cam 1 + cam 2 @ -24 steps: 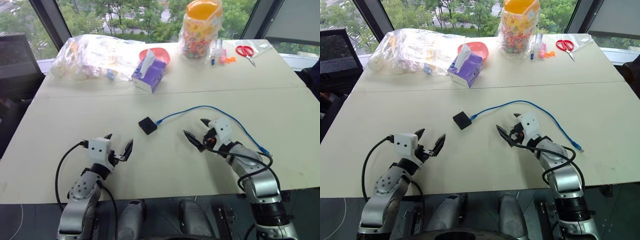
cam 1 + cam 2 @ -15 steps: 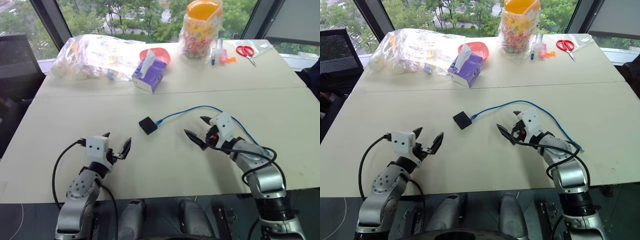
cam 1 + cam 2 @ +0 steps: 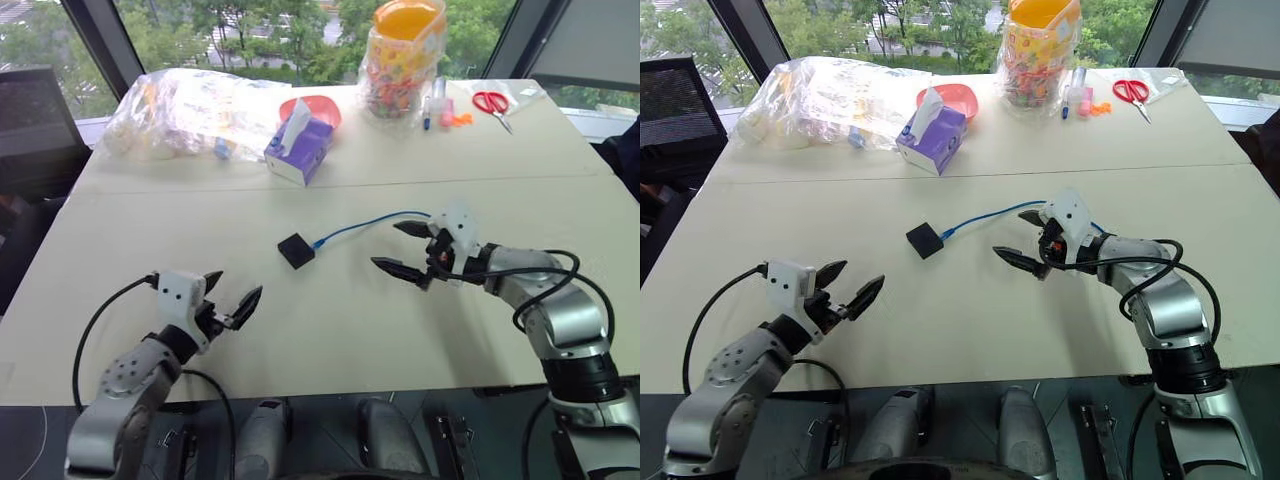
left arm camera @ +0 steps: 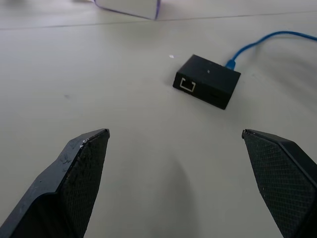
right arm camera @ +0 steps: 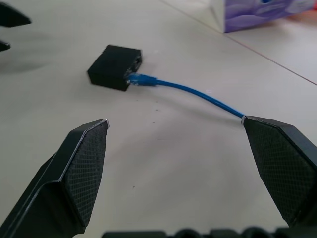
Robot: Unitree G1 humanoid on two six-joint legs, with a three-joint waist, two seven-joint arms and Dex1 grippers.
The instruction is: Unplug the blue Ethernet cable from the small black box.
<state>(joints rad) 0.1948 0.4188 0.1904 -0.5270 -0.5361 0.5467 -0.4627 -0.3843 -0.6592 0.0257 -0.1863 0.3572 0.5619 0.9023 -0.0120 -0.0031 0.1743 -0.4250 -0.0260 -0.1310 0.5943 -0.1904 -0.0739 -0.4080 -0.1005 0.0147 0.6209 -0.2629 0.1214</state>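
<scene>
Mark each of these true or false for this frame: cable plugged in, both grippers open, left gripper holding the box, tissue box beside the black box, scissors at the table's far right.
1. The cable is plugged into the box. True.
2. Both grippers are open and empty. True: the left gripper and the right gripper hold nothing.
3. The left gripper holds the box. False: it is well short of the box, touching nothing.
4. The tissue box touches the black box. False: it stands farther back, well apart.
5. The scissors lie at the table's far right. True.
</scene>
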